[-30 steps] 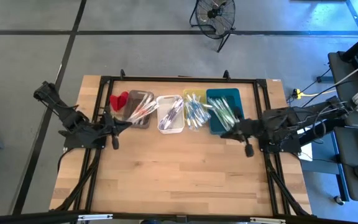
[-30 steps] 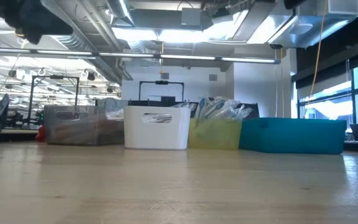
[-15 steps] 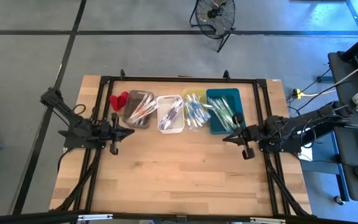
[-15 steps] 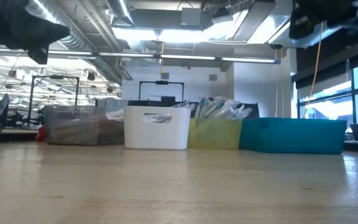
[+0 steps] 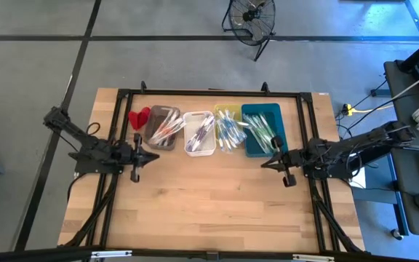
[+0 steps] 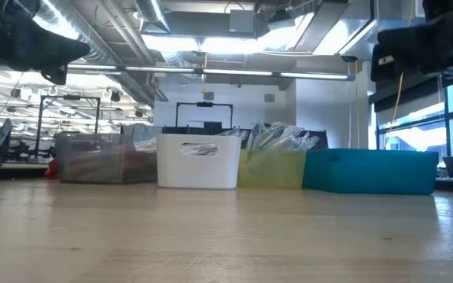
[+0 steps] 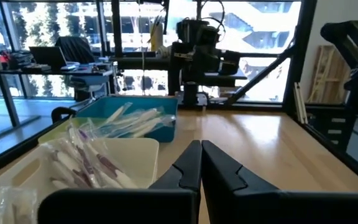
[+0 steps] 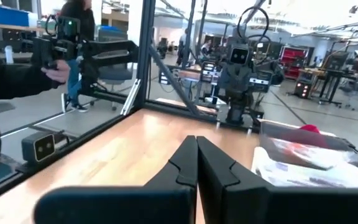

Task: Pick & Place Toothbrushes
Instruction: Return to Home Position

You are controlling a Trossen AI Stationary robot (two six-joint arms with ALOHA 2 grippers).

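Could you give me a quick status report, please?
Left gripper shut, empty, left side. Right gripper shut, empty, right side. Toothbrushes in bins. No obstruction seen.

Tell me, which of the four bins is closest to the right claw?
The teal bin, at the row's right end; the right claw hangs just off its corner.
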